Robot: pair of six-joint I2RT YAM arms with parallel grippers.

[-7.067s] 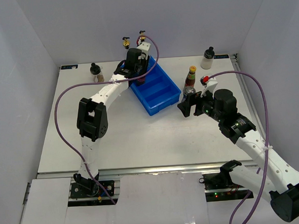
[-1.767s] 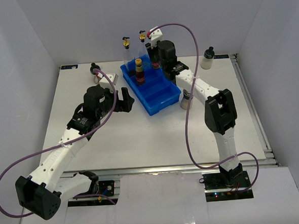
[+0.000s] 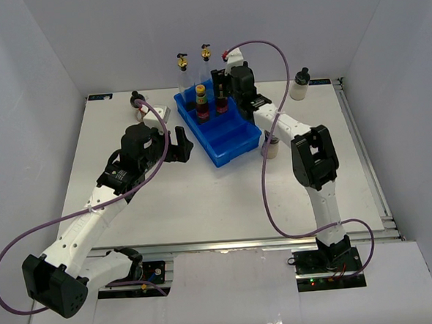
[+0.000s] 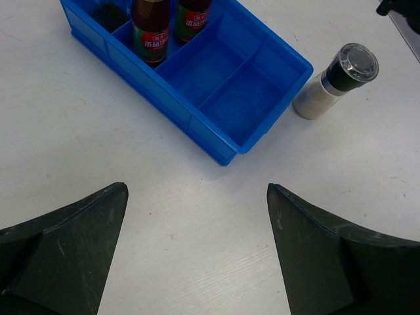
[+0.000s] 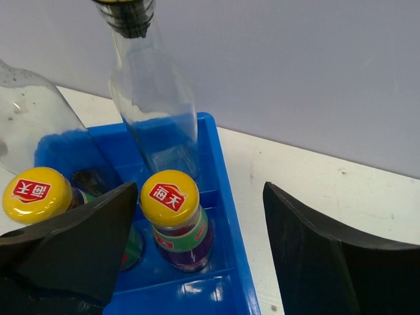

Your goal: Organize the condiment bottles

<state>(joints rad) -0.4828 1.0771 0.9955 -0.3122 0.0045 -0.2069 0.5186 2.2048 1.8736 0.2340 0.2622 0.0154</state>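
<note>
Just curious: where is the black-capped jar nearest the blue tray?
At the upper right of the left wrist view, the black-capped jar sits on the table beside the blue tray's empty end compartment, not touching it.

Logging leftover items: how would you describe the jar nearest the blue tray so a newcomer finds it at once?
Find the blue tray in the far half of the table. Just outside its right-hand corner, by the right arm, stands a squat whitish jar with a black cap. The only similar jar stands far off at the back right edge.
</note>
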